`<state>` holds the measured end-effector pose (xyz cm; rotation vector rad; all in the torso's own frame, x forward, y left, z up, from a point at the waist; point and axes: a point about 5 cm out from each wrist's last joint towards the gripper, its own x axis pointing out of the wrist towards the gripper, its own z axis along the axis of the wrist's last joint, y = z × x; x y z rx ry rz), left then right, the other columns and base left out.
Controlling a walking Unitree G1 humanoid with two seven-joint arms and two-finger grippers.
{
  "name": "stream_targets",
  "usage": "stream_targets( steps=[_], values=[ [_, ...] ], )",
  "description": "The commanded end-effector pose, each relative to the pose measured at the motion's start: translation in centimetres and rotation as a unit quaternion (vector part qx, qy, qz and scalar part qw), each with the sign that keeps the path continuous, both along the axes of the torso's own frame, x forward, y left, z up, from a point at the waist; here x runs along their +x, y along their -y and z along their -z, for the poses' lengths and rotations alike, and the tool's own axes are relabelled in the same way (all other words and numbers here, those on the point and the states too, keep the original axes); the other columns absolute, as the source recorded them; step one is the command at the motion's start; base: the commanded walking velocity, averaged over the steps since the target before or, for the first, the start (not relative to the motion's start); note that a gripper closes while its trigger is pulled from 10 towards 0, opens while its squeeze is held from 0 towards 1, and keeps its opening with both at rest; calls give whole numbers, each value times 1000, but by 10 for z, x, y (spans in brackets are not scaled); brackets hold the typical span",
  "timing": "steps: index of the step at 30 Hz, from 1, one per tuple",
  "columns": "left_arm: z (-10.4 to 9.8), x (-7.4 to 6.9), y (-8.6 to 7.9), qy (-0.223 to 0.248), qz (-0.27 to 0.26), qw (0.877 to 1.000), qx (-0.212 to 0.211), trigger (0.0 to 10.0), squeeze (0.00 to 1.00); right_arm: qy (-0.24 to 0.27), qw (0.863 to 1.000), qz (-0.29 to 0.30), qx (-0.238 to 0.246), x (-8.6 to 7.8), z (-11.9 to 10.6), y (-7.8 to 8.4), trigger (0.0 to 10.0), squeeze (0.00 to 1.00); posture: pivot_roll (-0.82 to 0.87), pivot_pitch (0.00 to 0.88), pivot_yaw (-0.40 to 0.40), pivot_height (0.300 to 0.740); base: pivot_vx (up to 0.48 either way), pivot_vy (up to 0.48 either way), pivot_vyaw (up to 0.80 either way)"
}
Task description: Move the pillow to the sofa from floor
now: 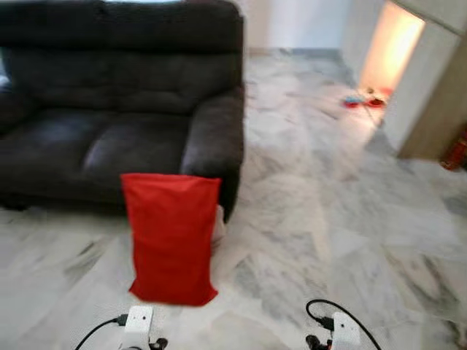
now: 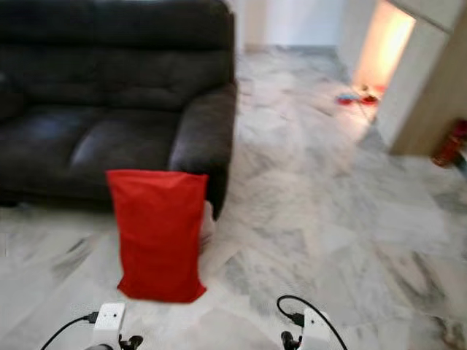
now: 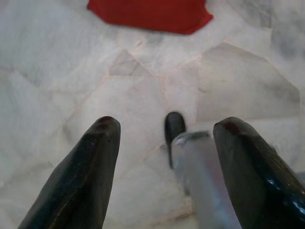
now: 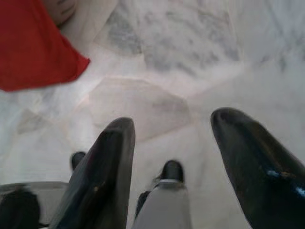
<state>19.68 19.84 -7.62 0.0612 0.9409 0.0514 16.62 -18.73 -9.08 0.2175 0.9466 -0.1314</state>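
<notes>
**Caller:** Where's the pillow [image 1: 171, 239]?

**Me:** Standing upright on the floor [image 1: 314, 219], leaning against the front of the sofa [image 1: 117, 109] at its arm end. Nothing is on the seat cushions.

**Caller:** And your grippers?

**Me:** Both low and empty. My left gripper [image 3: 164, 167] has its fingers spread apart, pointing at the floor with the pillow's bottom edge ahead of it. My right gripper [image 4: 174, 162] is spread too, the pillow's corner off to one side.

**Caller:** Risks?

**Me:** It's soft and floppy, I'd judge. Pinch only a corner and it could sag or slip out. Bump it first and it topples flat, harder to grab.
</notes>
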Motion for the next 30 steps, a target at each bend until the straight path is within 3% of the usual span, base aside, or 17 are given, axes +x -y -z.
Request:
stream_targets(
  steps=[1, 9, 16, 22, 30],
  values=[
    [2, -5, -2, -11, -2, 1000, 7, 10000, 0, 6, 1000, -5, 7, 5, -2, -7, 10000, 0, -68, 0, -49, 740, 0, 0, 800],
    [1, -4, -3, -6, -6, 1000, 7, 10000, 0, 6, 1000, 13, 21, 4, -1, -7, 10000, 0, -64, 0, -50, 740, 0, 0, 200],
    [-5, 1, -23, 0, -11, 1000, 16, 10000, 0, 9, 999, 17, 27, 5, -1, -6, 10000, 0, -64, 0, -50, 740, 0, 0, 0],
    [-6, -3, -34, -2, -15, 1000, 21, 10000, 0, 10, 1000, 1, 14, 6, -2, -5, 10000, 0, -62, 0, -52, 740, 0, 0, 0],
    [-1, -11, -34, -10, -16, 1000, 21, 10000, 0, 11, 1000, -1, 17, 5, -2, -7, 10000, 0, -61, 0, -50, 740, 0, 0, 760]
  ],
)
